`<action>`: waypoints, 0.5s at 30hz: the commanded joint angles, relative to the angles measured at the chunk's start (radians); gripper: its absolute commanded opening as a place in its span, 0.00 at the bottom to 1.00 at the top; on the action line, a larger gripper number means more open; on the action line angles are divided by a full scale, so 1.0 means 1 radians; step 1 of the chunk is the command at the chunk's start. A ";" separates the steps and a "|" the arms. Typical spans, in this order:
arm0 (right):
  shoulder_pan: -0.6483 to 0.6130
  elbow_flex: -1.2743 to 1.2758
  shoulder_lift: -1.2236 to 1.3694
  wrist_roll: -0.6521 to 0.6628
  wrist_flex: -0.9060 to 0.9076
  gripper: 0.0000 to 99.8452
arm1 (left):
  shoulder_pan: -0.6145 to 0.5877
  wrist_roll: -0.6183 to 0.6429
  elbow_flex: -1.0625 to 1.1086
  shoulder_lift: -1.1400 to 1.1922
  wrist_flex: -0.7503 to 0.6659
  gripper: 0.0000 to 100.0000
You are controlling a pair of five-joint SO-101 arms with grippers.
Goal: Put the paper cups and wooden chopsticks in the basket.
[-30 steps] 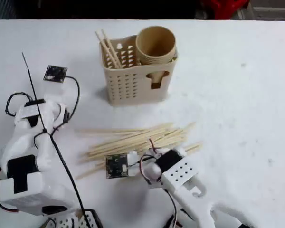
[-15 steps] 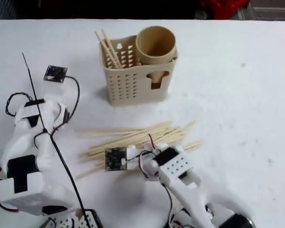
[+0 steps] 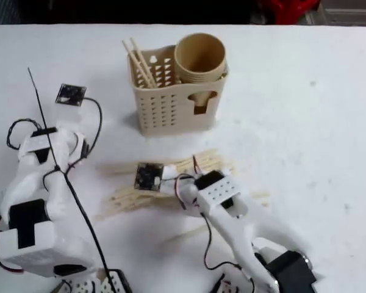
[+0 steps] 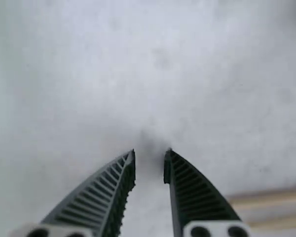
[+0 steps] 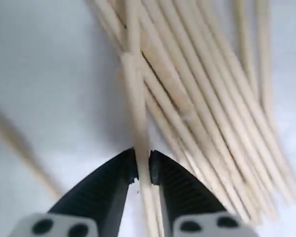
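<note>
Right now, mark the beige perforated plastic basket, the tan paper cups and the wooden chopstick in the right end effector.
beige perforated plastic basket [image 3: 171,113], high view, front wall.
tan paper cups [image 3: 200,58], high view, top cup's inside.
wooden chopstick [image 5: 136,108], right wrist view, shaft.

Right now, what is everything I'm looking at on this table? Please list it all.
basket: one, cream, far middle of the table
paper cups: nested stack, tan, basket's right compartment
chopsticks in basket: a few, pale wood, left compartment, leaning
loose chopsticks: a pile, pale wood, on the table before the basket
held chopstick: one, pale wood, in that pile
table: one, white
left gripper: dark, fingers apart over bare table
right gripper: dark, closed on the held chopstick
</note>
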 commanded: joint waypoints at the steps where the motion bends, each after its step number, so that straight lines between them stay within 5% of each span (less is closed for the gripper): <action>1: 0.022 -0.135 -0.004 -0.035 0.059 0.02 | -0.018 -0.005 -0.020 -0.005 0.005 0.12; 15: -0.036 -0.284 0.019 -0.176 0.022 0.02 | -0.018 -0.006 -0.025 -0.004 0.003 0.12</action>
